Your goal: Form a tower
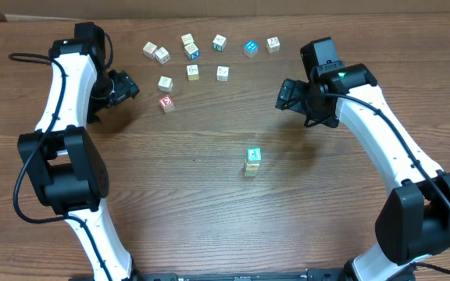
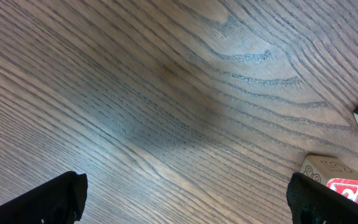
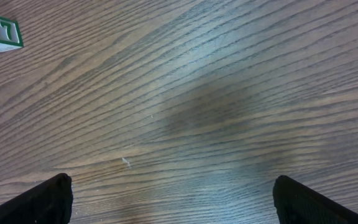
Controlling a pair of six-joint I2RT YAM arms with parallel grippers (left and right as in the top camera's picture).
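Note:
The tower (image 1: 252, 161) stands alone in the middle of the table, a narrow stack of small cubes with a teal-faced one on top and a yellow one under it. My left gripper (image 1: 128, 86) hovers open at the back left, far from the stack. Its wrist view shows bare wood between the two dark fingertips (image 2: 50, 198), and the left gripper (image 2: 185, 208) holds nothing. At the back right, my right gripper (image 1: 286, 95) is open too, up and to the right of the tower. The right gripper (image 3: 176, 202) also has only table between its fingers.
Several loose letter cubes lie along the back edge, among them a blue one (image 1: 250, 48) and a red one (image 1: 166, 103) just right of my left gripper. The red cube (image 2: 348, 188) shows beside my left fingertip. A green-edged cube (image 3: 2, 32) lies ahead of my right gripper.

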